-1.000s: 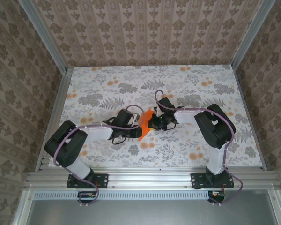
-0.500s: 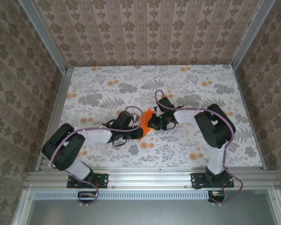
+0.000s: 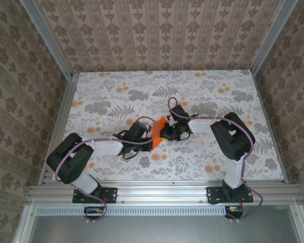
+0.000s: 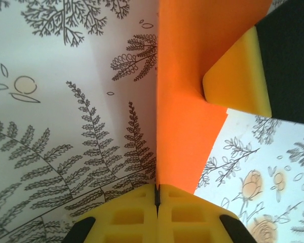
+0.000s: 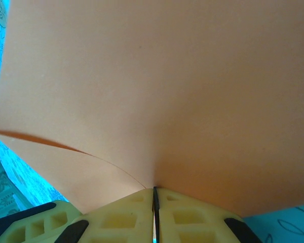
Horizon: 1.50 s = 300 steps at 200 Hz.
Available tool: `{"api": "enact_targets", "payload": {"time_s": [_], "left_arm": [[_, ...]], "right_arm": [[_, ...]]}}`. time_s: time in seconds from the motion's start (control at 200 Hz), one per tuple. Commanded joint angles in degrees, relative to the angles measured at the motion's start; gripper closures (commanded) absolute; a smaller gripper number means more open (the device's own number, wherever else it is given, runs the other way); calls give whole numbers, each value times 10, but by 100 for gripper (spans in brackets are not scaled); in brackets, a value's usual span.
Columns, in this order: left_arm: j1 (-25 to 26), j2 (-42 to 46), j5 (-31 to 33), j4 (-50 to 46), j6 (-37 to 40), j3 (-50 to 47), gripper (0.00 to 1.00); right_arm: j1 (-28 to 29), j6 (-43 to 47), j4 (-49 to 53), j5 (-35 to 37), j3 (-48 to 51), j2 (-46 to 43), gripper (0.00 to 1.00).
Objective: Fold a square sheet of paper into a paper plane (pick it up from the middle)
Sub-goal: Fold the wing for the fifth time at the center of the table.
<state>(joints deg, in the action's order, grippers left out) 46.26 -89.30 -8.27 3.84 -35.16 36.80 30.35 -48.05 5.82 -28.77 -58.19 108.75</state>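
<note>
1. Square sheet of paper (image 3: pixel 156 135): bright orange, held up on edge off the table (image 3: pixel 106 96), whose middle lies right beneath the sheet. From the left wrist (image 4: pixel 182 126) it rises as a flat upright panel, with one straight edge or crease running up from the jaws. From the right wrist (image 5: pixel 157 91) a second layer curls away low on the left. It looks partly doubled over, though I cannot tell how many folds it carries.

2. Left gripper (image 4: pixel 157 195), at the sheet's left side: its yellow jaws are pressed together with the orange edge nipped in the seam between them. This is the fresh change. Half a second ago they stood slightly apart beside the sheet, and the arm has barely moved since.

3. Right gripper (image 5: pixel 153 195), at the sheet's right side: it is also clamped on the paper, jaws meeting on it, and it has kept its place over the last second. One of its pads (image 4: pixel 238 76) shows in the left wrist view, pressing the sheet's upper part.

4. Meaning: the sheet is now pinned at two places, so either arm can pull or press a crease against the other's hold. By its shape the folding seems early; no pointed nose is visible.

5. Risk: thin paper between two tight grips may tear or buckle if the arms move unevenly.
</note>
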Motion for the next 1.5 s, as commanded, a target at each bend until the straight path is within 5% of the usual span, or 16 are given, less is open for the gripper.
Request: {"api": "enact_targets", "payload": {"time_s": [0.0,0.305,0.735,0.935,1.495], "left_arm": [[13,-8,54,-47,83,20,97],[51,-11,137,-57,177,32,98],[88,-15,203,-34,231,21,99],[100,-23,220,-38,242,27,99],[109,-25,243,-43,247,32,99]], "right_arm": [[-16,-34,-12,20,25,-55,83],[-29,-136,-47,32,53,-138,43],[-4,-212,-35,-11,-11,-60,34],[16,-209,-13,-4,-46,-16,37],[30,-136,138,93,-108,5,68]]}}
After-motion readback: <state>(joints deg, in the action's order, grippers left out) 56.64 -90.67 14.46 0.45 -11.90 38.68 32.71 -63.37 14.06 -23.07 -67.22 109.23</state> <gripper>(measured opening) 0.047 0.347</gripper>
